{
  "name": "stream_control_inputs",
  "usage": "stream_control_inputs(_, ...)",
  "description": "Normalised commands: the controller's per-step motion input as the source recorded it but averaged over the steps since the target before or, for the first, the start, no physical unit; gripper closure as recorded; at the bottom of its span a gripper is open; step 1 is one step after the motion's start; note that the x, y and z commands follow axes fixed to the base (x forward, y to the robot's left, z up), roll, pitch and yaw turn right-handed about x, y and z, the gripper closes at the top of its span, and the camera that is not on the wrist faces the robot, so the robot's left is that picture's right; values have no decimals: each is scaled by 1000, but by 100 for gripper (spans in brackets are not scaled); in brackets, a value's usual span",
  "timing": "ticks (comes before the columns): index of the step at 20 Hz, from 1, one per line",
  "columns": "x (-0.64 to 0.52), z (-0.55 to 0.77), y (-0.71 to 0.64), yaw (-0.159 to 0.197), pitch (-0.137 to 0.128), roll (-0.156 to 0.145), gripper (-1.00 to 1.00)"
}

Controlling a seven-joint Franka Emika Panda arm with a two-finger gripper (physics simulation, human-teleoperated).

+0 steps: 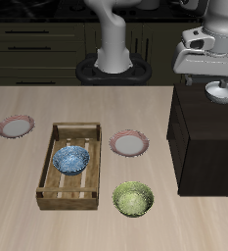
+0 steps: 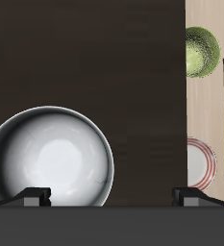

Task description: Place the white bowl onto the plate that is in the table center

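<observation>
The white bowl (image 1: 220,92) sits on top of the black cabinet block (image 1: 204,142), near its back. My gripper (image 1: 209,78) hangs just above it, open and empty. In the wrist view the bowl (image 2: 48,159) lies below, off-centre toward one fingertip (image 2: 32,195), and the gripper (image 2: 112,197) has its jaws spread wide. The plate in the table center (image 1: 130,144), white with a pinkish-red rim, lies on the beige table (image 1: 18,216) between the wooden tray and the cabinet. Its edge also shows in the wrist view (image 2: 202,161).
A second, look-alike plate (image 1: 16,125) lies at the left side of the table. A wooden tray (image 1: 72,165) holds a blue patterned bowl (image 1: 71,159). A yellow-green bowl (image 1: 133,198) sits near the front edge. The robot base (image 1: 113,67) stands at the back.
</observation>
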Motion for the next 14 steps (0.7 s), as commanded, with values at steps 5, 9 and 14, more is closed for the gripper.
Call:
stream_control_inputs(5, -37, -190, -51, -11, 32, 24, -100)
stream_control_inputs(9, -63, -157, 3, 6, -6, 70, 100)
stream_control_inputs(14, -57, 19, -19, -12, -7, 24, 100)
